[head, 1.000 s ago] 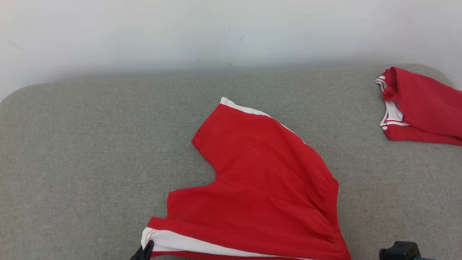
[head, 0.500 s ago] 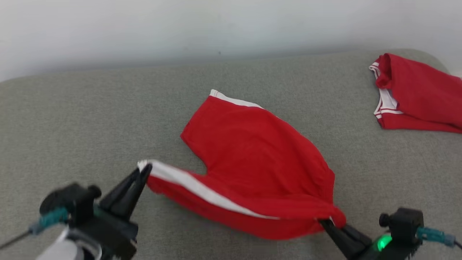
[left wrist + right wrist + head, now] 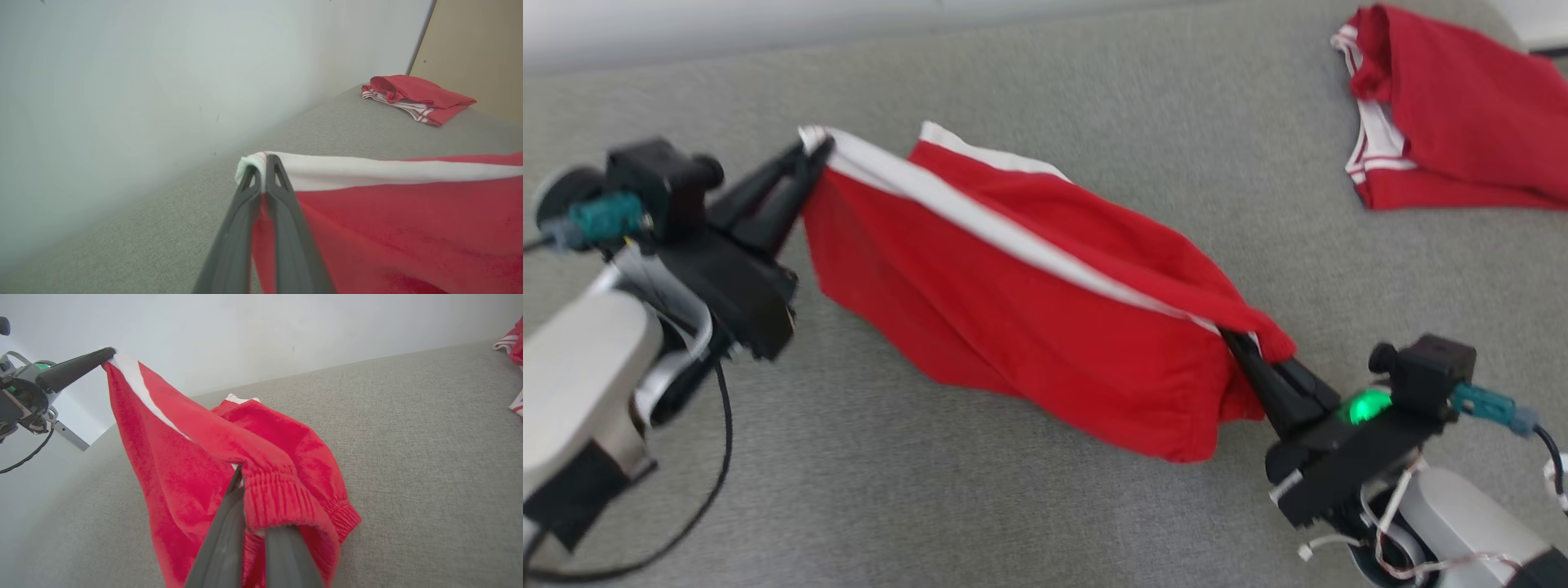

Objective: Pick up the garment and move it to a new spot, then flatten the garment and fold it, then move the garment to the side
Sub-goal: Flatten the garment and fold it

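Count: 2 red garments, 2 grippers. Red shorts (image 3: 1029, 310) (white side stripe) hang stretched btwn both, mid grey cushion (image 3: 1013, 506), far leg resting on it. Left gripper (image 3: 813, 155) clamped tight on stripe corner; right gripper (image 3: 1233, 339) clamped on elastic waistband. Folded red garment (image 3: 1462, 122) far right, well apart. White wall (image 3: 122, 81) behind.

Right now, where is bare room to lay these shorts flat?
Bare grey cushion lies on the near side of the held shorts, and beyond them up to the wall. Crowded far right, by the folded red garment.
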You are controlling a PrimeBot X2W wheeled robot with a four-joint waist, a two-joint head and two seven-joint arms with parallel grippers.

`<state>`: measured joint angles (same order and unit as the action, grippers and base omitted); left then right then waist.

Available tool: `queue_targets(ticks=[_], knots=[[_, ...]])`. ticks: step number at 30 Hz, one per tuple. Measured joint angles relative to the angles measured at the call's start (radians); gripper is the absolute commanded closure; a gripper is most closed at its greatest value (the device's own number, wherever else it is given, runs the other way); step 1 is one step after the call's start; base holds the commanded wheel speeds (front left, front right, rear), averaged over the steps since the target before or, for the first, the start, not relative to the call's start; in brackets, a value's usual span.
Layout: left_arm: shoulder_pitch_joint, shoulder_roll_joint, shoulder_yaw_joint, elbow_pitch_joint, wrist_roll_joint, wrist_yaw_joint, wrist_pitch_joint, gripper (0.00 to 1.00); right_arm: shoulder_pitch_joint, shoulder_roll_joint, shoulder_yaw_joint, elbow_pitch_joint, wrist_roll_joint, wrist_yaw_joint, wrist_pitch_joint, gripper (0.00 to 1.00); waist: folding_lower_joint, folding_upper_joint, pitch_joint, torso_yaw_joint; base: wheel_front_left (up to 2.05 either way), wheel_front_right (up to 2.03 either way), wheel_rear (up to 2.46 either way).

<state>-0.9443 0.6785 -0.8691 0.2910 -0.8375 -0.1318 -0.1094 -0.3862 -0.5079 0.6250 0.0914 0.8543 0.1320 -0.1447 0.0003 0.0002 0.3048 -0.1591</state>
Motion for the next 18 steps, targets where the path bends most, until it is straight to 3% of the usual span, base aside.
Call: queue_targets(ticks=[11, 18], knots=[[-0.220, -0.041, -0.195, 0.267, -0.044, 0.000, -0.047, 1.00, -0.154, 0.107, -0.011, 0.173, -0.049, 0.000, -0.025, 1.00, 0.0000, 0.0000, 0.119, -0.078, 0.00, 0.00, 0.00], [-0.286, -0.081, -0.248, 0.378, -0.069, 0.000, -0.128, 1.00, -0.192, 0.146, -0.020, 0.229, -0.082, 0.000, -0.038, 1.00, -0.0001, 0.0000, 0.158, -0.101, 0.00, 0.00, 0.00]])
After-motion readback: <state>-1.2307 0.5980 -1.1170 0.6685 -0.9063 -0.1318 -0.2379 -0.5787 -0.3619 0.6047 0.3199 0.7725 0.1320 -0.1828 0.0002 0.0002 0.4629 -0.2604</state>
